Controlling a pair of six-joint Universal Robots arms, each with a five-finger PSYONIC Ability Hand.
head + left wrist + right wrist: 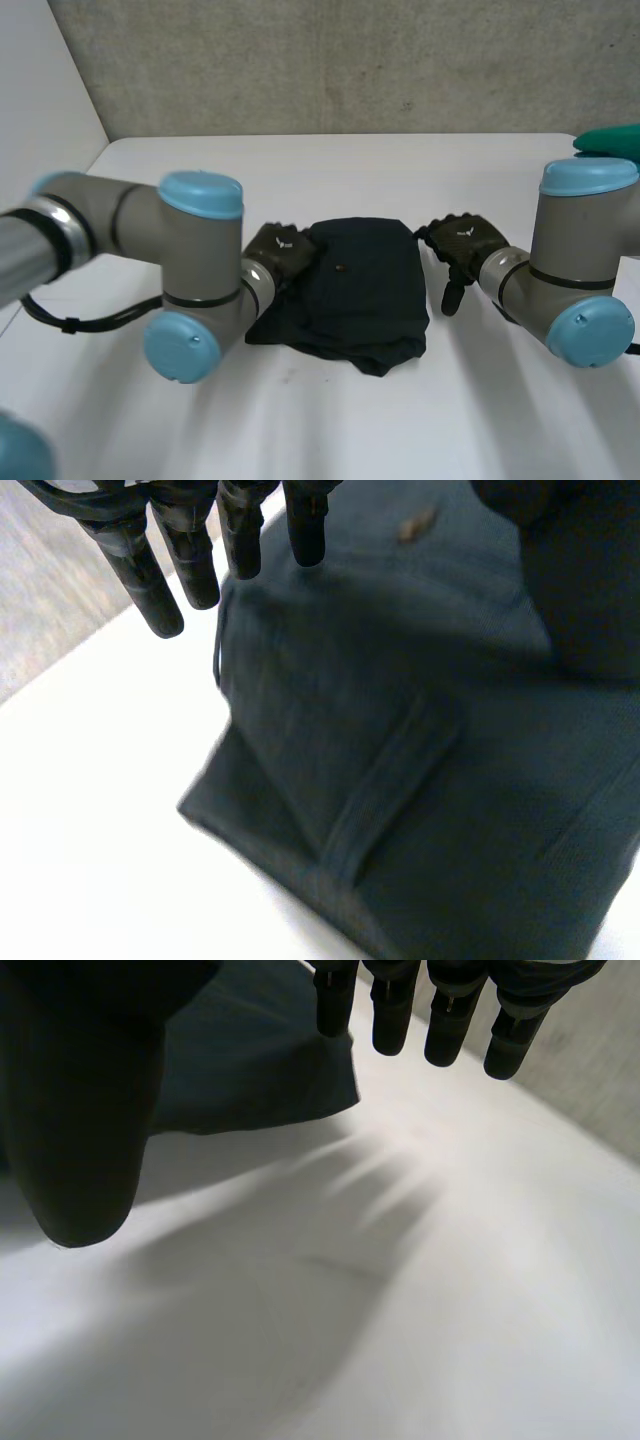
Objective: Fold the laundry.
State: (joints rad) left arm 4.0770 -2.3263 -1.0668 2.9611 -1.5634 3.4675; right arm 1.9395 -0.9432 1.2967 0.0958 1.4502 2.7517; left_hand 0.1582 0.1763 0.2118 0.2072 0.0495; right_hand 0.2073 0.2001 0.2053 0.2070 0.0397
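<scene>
A dark navy garment point(360, 290) lies folded into a compact block in the middle of the white table point(330, 420). My left hand point(282, 250) hovers at the garment's left edge, fingers point(160, 580) straight and open above the cloth point(420, 760), holding nothing. My right hand point(462, 245) hangs just off the garment's right edge, apart from it. In the right wrist view its fingers point(440, 1020) are straight and spread over bare table, with the thumb point(80, 1110) to one side and a corner of the cloth point(260, 1070) beside them.
A green object point(612, 138) sits at the far right edge of the table. A grey wall point(330, 60) runs behind the table. My left arm's wrist point(195, 290) stands close in front of the garment's left side.
</scene>
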